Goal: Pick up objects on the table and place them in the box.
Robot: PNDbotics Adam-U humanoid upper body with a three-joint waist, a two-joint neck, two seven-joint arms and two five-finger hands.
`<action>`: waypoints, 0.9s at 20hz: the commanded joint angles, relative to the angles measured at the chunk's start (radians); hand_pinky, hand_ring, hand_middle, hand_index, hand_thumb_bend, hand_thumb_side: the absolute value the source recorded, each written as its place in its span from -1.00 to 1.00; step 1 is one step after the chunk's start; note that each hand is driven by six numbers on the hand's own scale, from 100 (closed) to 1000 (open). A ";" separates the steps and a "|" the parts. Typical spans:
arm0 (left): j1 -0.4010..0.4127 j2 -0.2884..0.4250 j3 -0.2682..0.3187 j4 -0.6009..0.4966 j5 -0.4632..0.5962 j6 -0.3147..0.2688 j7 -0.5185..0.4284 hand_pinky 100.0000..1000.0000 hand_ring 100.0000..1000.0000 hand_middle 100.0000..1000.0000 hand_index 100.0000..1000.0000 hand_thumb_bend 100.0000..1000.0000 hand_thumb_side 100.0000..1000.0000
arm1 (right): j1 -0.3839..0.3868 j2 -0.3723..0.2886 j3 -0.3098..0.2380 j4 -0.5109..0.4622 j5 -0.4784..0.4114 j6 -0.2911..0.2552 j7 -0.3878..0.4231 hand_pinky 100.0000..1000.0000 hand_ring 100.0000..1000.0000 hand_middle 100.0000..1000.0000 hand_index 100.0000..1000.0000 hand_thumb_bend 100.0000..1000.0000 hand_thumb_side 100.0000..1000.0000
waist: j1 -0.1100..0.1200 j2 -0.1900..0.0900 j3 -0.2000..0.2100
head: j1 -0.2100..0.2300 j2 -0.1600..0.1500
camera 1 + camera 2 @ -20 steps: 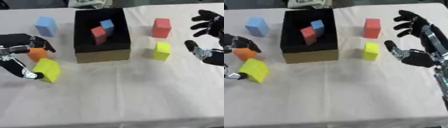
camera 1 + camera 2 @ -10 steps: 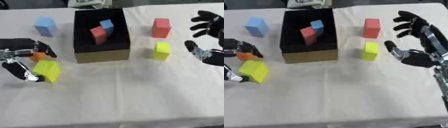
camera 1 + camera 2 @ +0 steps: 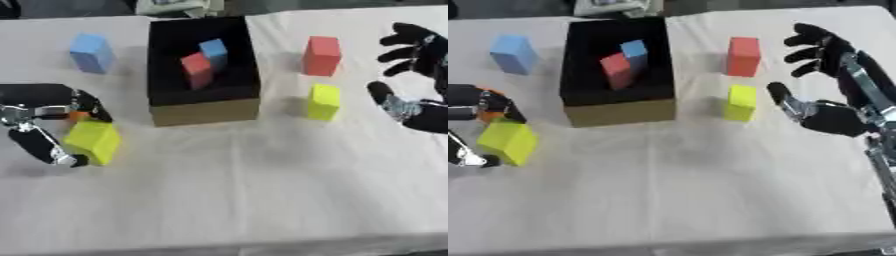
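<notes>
The box (image 3: 203,107), black inside with tan walls, sits at about 12 o'clock on the white table (image 3: 262,190), open side up. Two blocks stand inside it, touching: a red block (image 3: 196,69) and a blue block (image 3: 213,53) just behind it toward 1 o'clock. Five more blocks lie outside the box on the cloth. A light blue block (image 3: 91,52) stands at 10 o'clock, well apart from the box's left wall. A red block on the table (image 3: 322,55) stands at 2 o'clock, and a small yellow block (image 3: 323,101) stands just below it toward 3 o'clock, near the box's right wall but not touching. A large yellow block (image 3: 91,141) sits at 9 o'clock, tilted on the cloth. Left hand (image 3: 54,100) is at 9 o'clock, fingers curled over a small orange block (image 3: 77,115) that shows just above the large yellow block; the thumb reaches down along that block's left side. Whether the fingers actually close on the orange block cannot be told. Right hand (image 3: 826,116) hovers at 3 o'clock, right of the small yellow block and apart from it, fingers spread wide and holding nothing.
</notes>
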 commanded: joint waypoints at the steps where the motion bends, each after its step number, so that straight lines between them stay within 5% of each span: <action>1: -0.017 0.016 0.014 0.007 -0.023 0.001 0.035 0.53 0.40 0.20 0.57 -0.32 -0.67 | -0.008 -0.012 -0.008 -0.009 0.001 0.000 0.000 0.23 0.46 0.58 0.91 -0.51 -0.47 | 0.011 -0.032 0.001 | 0.002 0.005; 13: -0.019 0.003 0.040 0.020 -0.097 0.009 0.231 0.30 -0.17 -0.43 0.08 -0.63 -0.87 | -0.005 -0.008 -0.011 -0.007 0.003 0.001 0.000 0.24 0.47 0.58 0.91 -0.55 -0.47 | 0.006 -0.031 0.001 | 0.000 0.005; 18: -0.013 0.015 0.077 -0.015 -0.085 0.021 0.255 0.30 -0.19 -0.45 0.06 -0.65 -0.85 | -0.004 -0.008 -0.014 -0.006 0.004 0.002 -0.002 0.24 0.47 0.58 0.91 -0.56 -0.47 | 0.006 -0.033 0.002 | -0.002 0.005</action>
